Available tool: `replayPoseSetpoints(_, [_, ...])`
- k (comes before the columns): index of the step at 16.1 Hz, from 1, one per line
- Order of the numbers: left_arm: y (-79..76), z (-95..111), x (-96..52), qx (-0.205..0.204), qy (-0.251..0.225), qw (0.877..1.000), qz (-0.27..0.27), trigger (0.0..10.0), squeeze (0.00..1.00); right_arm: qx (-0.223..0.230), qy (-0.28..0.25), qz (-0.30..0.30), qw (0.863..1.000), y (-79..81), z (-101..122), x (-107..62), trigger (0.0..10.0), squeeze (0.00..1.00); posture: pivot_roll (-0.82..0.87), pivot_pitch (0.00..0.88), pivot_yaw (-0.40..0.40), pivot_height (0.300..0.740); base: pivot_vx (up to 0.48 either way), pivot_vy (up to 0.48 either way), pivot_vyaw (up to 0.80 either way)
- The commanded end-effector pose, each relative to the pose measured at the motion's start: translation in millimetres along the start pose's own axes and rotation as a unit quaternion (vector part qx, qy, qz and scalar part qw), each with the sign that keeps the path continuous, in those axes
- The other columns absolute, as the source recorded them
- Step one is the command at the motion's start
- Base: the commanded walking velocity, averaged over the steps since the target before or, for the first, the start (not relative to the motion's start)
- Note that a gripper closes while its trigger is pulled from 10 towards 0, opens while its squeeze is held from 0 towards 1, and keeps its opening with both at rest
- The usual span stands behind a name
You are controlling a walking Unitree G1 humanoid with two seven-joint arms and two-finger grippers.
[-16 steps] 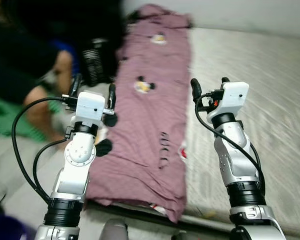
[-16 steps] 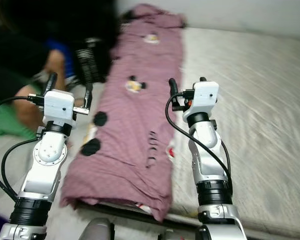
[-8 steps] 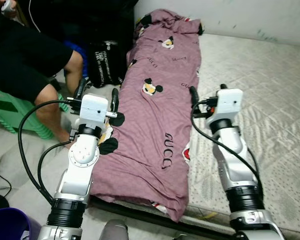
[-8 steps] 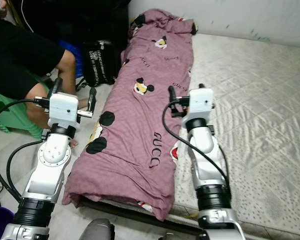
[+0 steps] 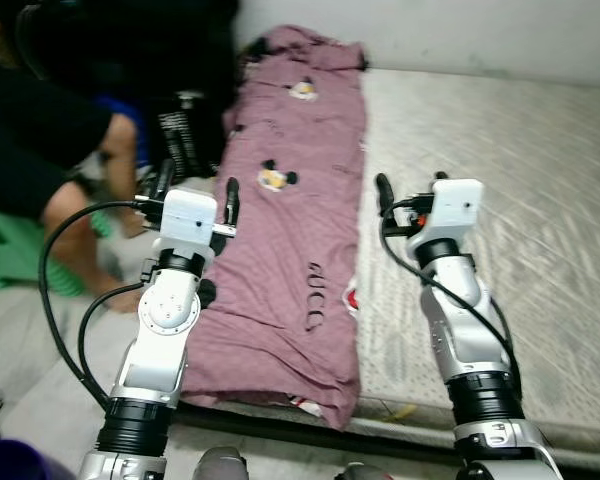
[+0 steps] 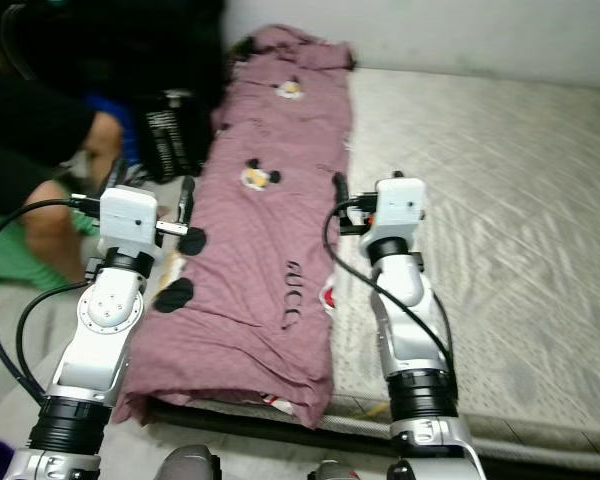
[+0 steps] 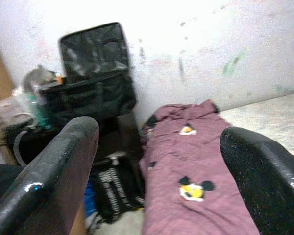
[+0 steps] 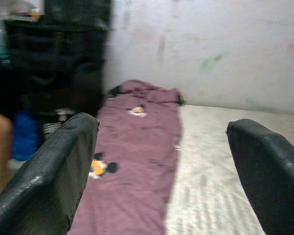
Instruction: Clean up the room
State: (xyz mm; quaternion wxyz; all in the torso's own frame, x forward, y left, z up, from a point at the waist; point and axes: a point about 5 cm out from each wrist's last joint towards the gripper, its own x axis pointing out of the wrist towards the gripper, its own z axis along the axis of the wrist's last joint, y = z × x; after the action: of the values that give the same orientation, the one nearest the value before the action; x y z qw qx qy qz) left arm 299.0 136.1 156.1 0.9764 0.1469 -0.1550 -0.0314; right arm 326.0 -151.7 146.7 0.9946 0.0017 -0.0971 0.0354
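Approach step: both the left gripper (image 5: 193, 188) and right gripper (image 5: 410, 184) (fingers spread, empty) hover mid-frame; next, grasp the blanket (image 5: 292, 230).

We find a blanket (image 5: 290, 230) lying lengthwise along the left edge of the mattress (image 5: 500, 200), reaching back to the wall (image 5: 460, 30). Left of the mattress a person (image 5: 70, 180) sits on the floor side, with a bag (image 5: 185, 125) between the person and the blanket. The left end effector (image 5: 195, 190) hangs over the blanket's left edge; the right end effector (image 5: 410, 185) hangs over the mattress just right of the blanket.
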Motion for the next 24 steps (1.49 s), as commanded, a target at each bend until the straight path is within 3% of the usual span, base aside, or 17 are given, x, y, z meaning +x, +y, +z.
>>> replayPoseSetpoints(1, [1.5,-1.9,0.0,0.000,0.006,1.000,0.000,10.0,0.00,0.004,-0.002,0.002,1.000,2.3,1.0,0.9,10.0,0.00,0.03,0.000,0.002,0.740,0.000,0.000,0.00])
replayPoseSetpoints(5, [-0.5,-1.6,-0.5,0.006,0.006,1.000,-0.006,10.0,0.00,-0.023,-0.003,0.012,1.000,4.6,2.2,2.2,10.0,0.00,0.03,0.000,0.000,0.740,0.000,0.000,0.00])
replayPoseSetpoints(24, [-2.1,-1.2,-0.4,0.009,0.003,1.000,-0.011,10.0,0.00,-0.031,-0.016,0.033,0.999,8.4,6.5,5.8,10.0,0.00,0.03,0.000,-0.003,0.740,0.000,0.000,0.80])
